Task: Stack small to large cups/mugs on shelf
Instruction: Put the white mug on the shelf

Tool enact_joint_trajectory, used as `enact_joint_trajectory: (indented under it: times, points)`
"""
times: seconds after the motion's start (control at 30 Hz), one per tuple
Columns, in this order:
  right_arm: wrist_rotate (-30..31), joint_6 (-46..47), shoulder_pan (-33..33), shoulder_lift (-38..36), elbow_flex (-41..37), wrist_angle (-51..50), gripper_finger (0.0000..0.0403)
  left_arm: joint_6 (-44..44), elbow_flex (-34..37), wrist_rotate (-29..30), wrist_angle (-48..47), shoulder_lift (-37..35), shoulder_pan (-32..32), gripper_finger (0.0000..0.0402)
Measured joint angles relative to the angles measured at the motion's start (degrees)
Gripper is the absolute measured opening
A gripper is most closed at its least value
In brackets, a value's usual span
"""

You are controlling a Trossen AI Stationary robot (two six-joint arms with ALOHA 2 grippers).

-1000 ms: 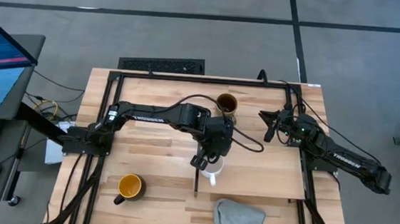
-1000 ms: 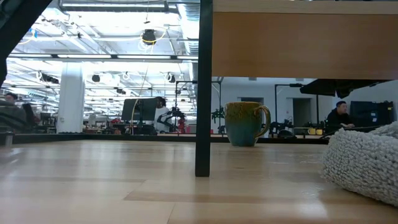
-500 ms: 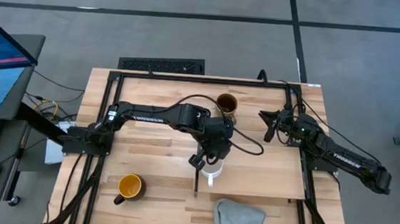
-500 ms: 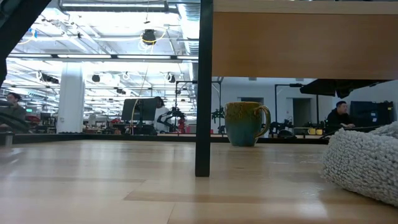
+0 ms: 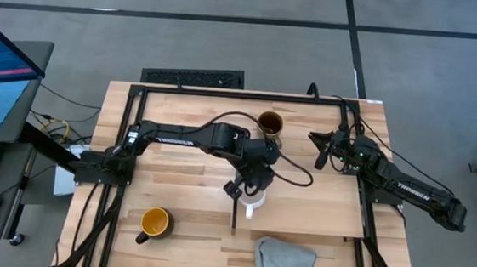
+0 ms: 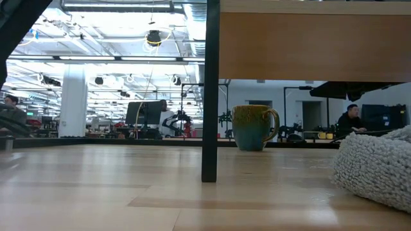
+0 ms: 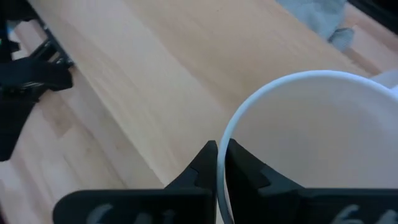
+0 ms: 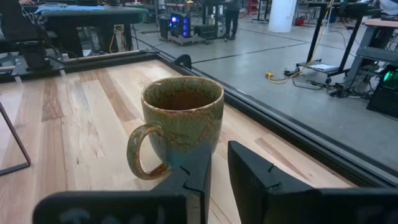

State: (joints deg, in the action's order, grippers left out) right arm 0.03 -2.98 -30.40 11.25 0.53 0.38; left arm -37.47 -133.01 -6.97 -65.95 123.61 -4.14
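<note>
Pinching the rim of the small white mug (image 5: 252,205), the left gripper (image 5: 249,188) sits just below the middle of the high view, over the left end of the light-wood shelf (image 5: 318,204). From its own wrist camera the two dark fingers (image 7: 211,163) are pressed together on the thin white wall of the mug (image 7: 317,137), one inside and one outside, with the pale board beneath.

The olive-brown mug (image 5: 270,122) stands on the table (image 5: 180,120) toward the upper centre of the high view, close behind the left arm's wrist. In the low view that same mug (image 6: 254,127) sits upright just right of centre, handle to the right, beside a dark shelf leg (image 6: 210,90).

The black mug with the yellow-orange inside (image 5: 154,222) stands alone at the lower left of the table, well apart from the others. A grey cloth (image 5: 284,262) lies at the bottom edge, below the shelf.

The right gripper (image 5: 317,148) waits at the upper right of the table, jaws a little apart and holding nothing; its wrist view looks onto the olive-brown mug (image 8: 181,121).
</note>
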Motion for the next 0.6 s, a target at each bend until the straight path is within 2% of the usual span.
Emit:
enact_joint_trajectory:
  times: [0.6]
  points:
    - [0.0, 0.0, 0.0, 0.0, 0.0, 0.0, 0.0076, -4.0, 0.1, -1.8, 2.9, 0.2, 3.6, 0.0002]
